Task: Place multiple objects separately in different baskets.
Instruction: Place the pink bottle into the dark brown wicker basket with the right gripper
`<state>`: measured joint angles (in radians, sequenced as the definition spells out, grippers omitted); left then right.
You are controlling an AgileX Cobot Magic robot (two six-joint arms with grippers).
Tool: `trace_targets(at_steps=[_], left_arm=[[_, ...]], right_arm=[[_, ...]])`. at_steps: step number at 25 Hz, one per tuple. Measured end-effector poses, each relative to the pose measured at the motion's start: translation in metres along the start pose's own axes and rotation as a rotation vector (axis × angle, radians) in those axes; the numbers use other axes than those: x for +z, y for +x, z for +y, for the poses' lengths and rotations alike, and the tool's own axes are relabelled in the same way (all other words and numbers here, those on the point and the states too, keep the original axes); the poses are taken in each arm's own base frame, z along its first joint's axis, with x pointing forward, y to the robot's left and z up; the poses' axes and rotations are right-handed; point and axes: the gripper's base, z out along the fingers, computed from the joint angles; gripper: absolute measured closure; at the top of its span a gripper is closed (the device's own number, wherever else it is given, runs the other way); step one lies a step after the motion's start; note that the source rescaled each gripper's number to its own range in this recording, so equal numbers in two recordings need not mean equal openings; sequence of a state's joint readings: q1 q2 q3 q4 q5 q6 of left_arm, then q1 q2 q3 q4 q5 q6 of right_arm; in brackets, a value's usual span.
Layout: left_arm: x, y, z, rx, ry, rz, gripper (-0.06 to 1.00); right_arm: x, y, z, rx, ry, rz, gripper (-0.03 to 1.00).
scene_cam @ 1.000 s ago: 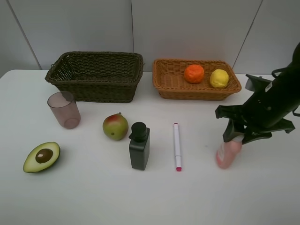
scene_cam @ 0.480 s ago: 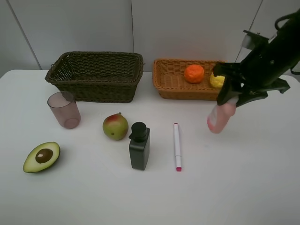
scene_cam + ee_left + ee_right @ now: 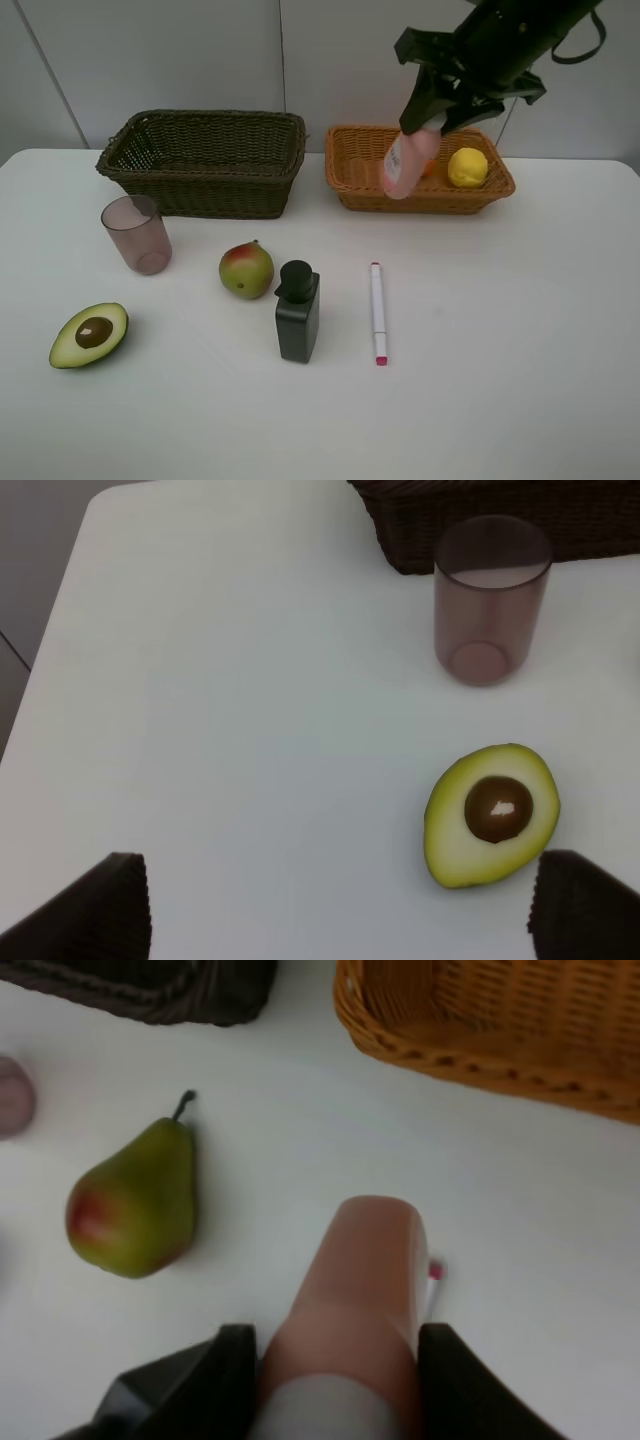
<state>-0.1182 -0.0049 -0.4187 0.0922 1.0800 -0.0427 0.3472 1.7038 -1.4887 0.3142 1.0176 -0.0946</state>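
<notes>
White tabletop (image 3: 520,330) carries the halved avocado (image 3: 90,335), mauve cup (image 3: 136,233), pear-like fruit (image 3: 246,270), black pump bottle (image 3: 298,312) and marker (image 3: 378,312), all apart, before the dark basket (image 3: 205,160). Your right gripper (image 3: 440,105) is clamped on the small pink bottle (image 3: 408,165), raised and tilted across the orange-tan basket's (image 3: 355,170) left half, almost hiding the orange (image 3: 431,167) beside the lemon (image 3: 467,167). Your left gripper (image 3: 340,880) hangs with jaws wide apart near the avocado.

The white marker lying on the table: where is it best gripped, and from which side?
Probably mid-barrel on the white marker, coming straight down from above. It lies flat on the table, so only its top and long sides are free; pinch across its thin width, not along its length.
</notes>
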Motion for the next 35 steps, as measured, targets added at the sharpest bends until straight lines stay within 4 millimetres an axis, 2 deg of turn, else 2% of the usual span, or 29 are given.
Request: trace_targets(at_steps=[9,13,15,19,23,26,35], left_arm=[[0.0,0.0,0.0,0.0,0.0,0.0,-0.06],[0.0,0.0,0.0,0.0,0.0,0.0,-0.06],[0.0,0.0,0.0,0.0,0.0,0.0,-0.06],[0.0,0.0,0.0,0.0,0.0,0.0,-0.06],[0.0,0.0,0.0,0.0,0.0,0.0,-0.06],[0.0,0.0,0.0,0.0,0.0,0.0,-0.06],[0.0,0.0,0.0,0.0,0.0,0.0,-0.06]], right_arm=[[0.046,-0.074,0.055,-0.157,-0.086,-0.033,0.73],[0.07,-0.096,0.073,-0.196,-0.125,-0.076,0.73],[0.083,-0.104,0.076,-0.194,-0.148,-0.091,0.73],[0.118,-0.112,0.072,-0.187,-0.161,-0.095,0.73],[0.153,-0.112,0.064,-0.187,-0.156,-0.092,0.73],[0.17,-0.11,0.061,-0.207,-0.155,-0.092,0.73],[0.174,-0.115,0.062,-0.24,-0.169,-0.151,0.73]])
